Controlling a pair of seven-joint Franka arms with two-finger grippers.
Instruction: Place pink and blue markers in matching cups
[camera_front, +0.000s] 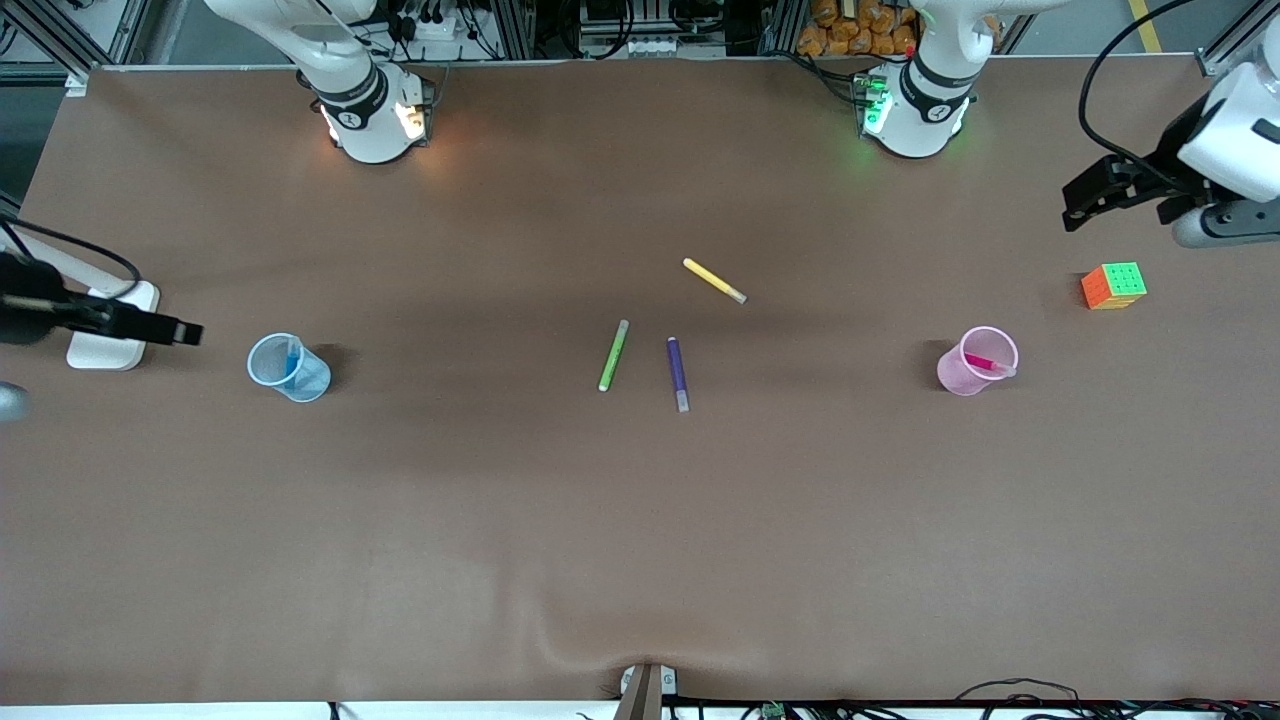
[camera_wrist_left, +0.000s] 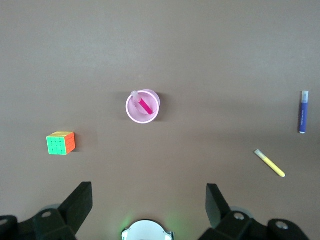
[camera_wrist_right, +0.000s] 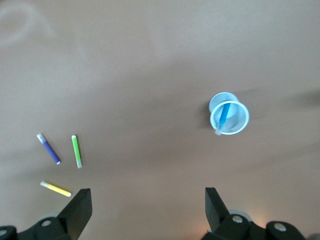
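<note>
The pale pink cup (camera_front: 962, 378) stands upright toward the left arm's end of the table, with the pink marker (camera_front: 985, 363) leaning inside it. Both also show in the left wrist view: the cup (camera_wrist_left: 131, 114) and the marker (camera_wrist_left: 145, 106). The pale blue cup (camera_front: 310, 382) stands toward the right arm's end, with the blue marker (camera_front: 293, 360) inside; the right wrist view shows this cup (camera_wrist_right: 243, 121) and marker (camera_wrist_right: 223, 116) too. My left gripper (camera_front: 1072, 208) (camera_wrist_left: 149, 200) is open and empty, raised over the table's end near the cube. My right gripper (camera_front: 190, 333) (camera_wrist_right: 148, 205) is open and empty, raised beside the blue cup.
A lime green pen (camera_front: 613, 355), a dark purple pen (camera_front: 677, 372) and a yellow pen (camera_front: 713, 280) lie mid-table. A colourful cube (camera_front: 1113, 285) sits near the left arm's end. A white block (camera_front: 110, 340) sits at the right arm's end.
</note>
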